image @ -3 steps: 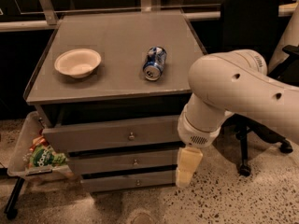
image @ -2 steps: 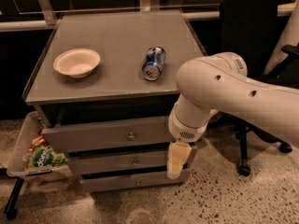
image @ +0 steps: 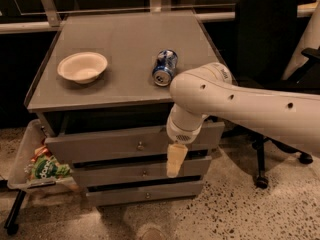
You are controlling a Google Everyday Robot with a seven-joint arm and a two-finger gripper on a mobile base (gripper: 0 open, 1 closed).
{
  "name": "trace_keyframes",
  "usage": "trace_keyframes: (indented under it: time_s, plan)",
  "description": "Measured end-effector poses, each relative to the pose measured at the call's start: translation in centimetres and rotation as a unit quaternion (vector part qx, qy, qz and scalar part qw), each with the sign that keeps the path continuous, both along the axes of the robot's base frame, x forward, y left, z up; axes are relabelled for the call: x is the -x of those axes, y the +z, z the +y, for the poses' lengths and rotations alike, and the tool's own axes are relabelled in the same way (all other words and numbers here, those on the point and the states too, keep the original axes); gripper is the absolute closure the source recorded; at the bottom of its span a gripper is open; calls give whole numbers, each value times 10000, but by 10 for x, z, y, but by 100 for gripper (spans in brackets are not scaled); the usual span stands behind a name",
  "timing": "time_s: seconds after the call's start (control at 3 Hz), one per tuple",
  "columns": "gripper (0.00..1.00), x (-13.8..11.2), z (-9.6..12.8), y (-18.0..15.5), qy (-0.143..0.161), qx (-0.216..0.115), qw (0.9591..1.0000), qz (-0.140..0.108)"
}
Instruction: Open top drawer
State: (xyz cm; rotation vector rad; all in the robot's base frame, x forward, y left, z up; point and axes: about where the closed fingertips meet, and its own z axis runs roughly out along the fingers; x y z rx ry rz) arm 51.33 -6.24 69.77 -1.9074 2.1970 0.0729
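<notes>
gripper (image: 173, 170) hangs tip-down in front of the cabinet, cream-coloured, at the end of the white arm (image: 240, 106) that reaches in from the right.

top drawer (image: 100, 146): uppermost of three grey fronts, directly under the cabinet top (image: 125, 34); a dark gap shows above its panel. its small round knob (image: 140, 145) sits at the panel's centre, just left of the gripper and apart from it.

gripper crosses the right part of the top drawer's front, its upper end level with the knob, its tip down over the middle drawer (image: 115, 175). contact with either panel: cannot tell. whether it is released or clenched cannot be told from this angle. nothing seen held in it.

bottom drawer (image: 145, 194) lies below the tip, clear of it.

on the cabinet top: pale bowl (image: 82, 67) to the left, upright; blue can (image: 165, 67) on its side near the right edge, just behind the arm's elbow.

left of the cabinet, low: a bin (image: 20, 159) holding a green snack bag (image: 47, 168). dark chair (image: 265, 34) behind the arm at right.
</notes>
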Motion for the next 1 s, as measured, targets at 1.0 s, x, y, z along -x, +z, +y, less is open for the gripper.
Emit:
trace_keyframes:
  time_s: [1.0]
  plan:
    - [0, -46, 4, -65, -11, 36, 10000, 45]
